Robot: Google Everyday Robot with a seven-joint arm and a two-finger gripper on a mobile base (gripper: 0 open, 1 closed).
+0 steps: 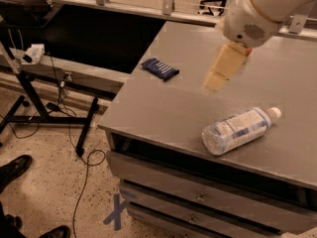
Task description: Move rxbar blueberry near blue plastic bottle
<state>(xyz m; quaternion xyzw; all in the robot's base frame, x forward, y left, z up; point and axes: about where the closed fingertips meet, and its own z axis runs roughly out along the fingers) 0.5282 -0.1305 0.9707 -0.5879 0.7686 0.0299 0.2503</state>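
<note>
The rxbar blueberry [160,69] lies flat near the left edge of the grey table [163,113], a dark navy wrapper with pale lettering. The blue plastic bottle [240,129] lies on its side near the table's front edge, white cap pointing right. My gripper [221,69] hangs from the white arm over the middle of the table, right of the bar and above-left of the bottle, holding nothing. The red apple is almost wholly hidden behind the arm.
Drawers [198,197] sit under the table front. A black stand [54,108] with cables is on the floor at left, and a person's shoes [15,167] are at the bottom left. A railing [168,4] runs behind the table.
</note>
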